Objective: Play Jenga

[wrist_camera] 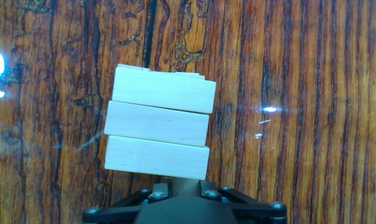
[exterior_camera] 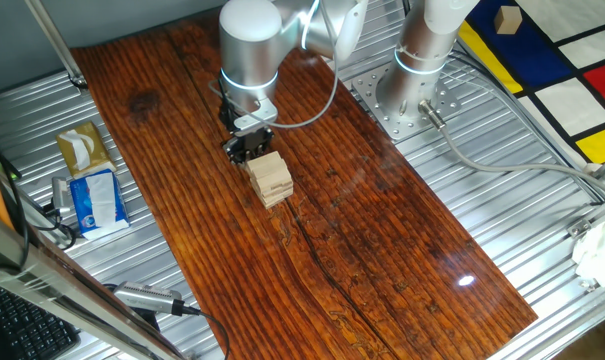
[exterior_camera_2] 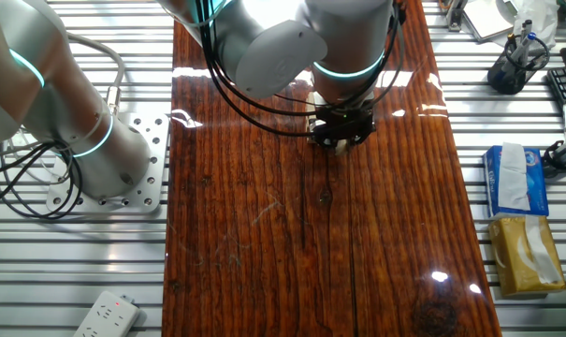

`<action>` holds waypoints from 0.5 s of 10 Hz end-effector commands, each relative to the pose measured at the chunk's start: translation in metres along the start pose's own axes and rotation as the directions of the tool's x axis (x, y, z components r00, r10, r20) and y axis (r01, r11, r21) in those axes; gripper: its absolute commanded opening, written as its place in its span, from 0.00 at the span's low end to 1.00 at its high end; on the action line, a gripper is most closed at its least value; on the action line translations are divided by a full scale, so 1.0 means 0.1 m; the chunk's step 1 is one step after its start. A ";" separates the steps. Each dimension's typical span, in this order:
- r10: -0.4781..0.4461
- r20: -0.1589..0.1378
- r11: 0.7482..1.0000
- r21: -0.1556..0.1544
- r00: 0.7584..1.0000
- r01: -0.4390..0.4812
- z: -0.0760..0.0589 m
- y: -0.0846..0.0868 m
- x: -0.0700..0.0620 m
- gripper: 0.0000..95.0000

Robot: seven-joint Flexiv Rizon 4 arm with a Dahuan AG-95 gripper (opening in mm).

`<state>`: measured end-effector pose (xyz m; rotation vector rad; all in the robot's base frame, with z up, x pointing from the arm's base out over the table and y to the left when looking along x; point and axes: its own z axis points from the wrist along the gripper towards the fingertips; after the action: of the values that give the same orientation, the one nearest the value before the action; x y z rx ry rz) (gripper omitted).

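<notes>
The Jenga tower (exterior_camera: 270,178) is a small stack of pale wooden blocks near the middle of the dark wooden board (exterior_camera: 382,240). From above, in the hand view, the tower (wrist_camera: 160,124) shows three top blocks lying side by side. My gripper (exterior_camera: 247,148) is low against the tower's far side. Its two dark fingers (wrist_camera: 160,186) flank a pale block (wrist_camera: 181,182) that sticks out from under the top layer, and the gripper (wrist_camera: 181,185) looks shut on it. In the other fixed view my gripper (exterior_camera_2: 339,140) and wrist hide almost all of the tower.
A blue-and-white tissue packet (exterior_camera: 94,200) and a yellow tissue pack (exterior_camera: 82,148) lie off the board's left edge. The arm's base (exterior_camera: 407,90) stands on the metal table beyond the board. A lone wooden cube (exterior_camera: 507,18) sits on the coloured mat at the back right.
</notes>
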<state>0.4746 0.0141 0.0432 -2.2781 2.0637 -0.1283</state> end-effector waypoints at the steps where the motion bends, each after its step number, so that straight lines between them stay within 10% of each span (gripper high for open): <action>1: 0.006 -0.002 1.000 -0.002 1.000 -0.006 0.00 -0.01 0.00 0.00; 5: 0.009 -0.003 1.000 -0.005 1.000 -0.009 -0.01 -0.01 0.00 0.00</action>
<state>0.4755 0.0136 0.0437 -2.2723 2.0769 -0.1271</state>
